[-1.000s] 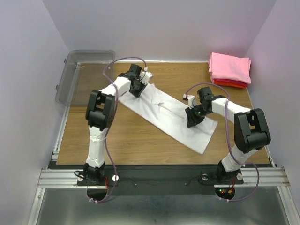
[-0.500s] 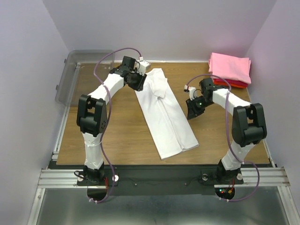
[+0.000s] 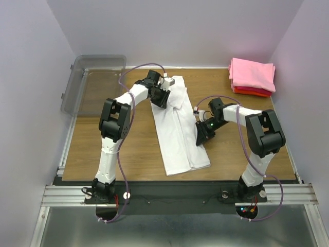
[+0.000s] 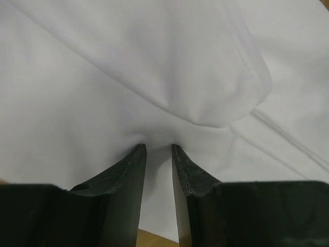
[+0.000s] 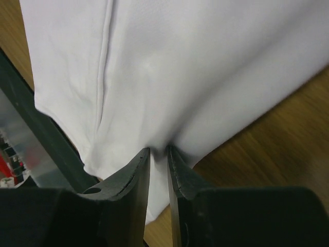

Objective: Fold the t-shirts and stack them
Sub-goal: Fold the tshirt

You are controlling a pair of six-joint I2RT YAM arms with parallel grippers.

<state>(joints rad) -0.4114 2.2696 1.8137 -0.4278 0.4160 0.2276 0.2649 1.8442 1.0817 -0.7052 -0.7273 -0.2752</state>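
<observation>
The white t-shirt (image 3: 180, 134) lies as a long narrow folded strip down the middle of the table, collar end at the back. My left gripper (image 3: 164, 96) is at its far left edge. In the left wrist view the left gripper (image 4: 158, 148) has its jaws pinched on a pucker of the white t-shirt (image 4: 154, 67). My right gripper (image 3: 200, 138) is at the strip's right edge near the hem. The right gripper (image 5: 158, 150) is shut on a fold of the white t-shirt (image 5: 205, 62). A folded pink t-shirt (image 3: 252, 73) rests on a folded red t-shirt (image 3: 253, 92) at the back right.
A clear grey plastic bin (image 3: 85, 85) stands at the back left, partly over the table's edge. Bare wooden table (image 3: 128, 149) shows on both sides of the strip. The table's dark front rail (image 5: 41, 128) shows in the right wrist view.
The white t-shirt swung from a diagonal lie to running nearly front to back. The right gripper moved left and nearer with the hem end; the left gripper shifted slightly at the collar end.
</observation>
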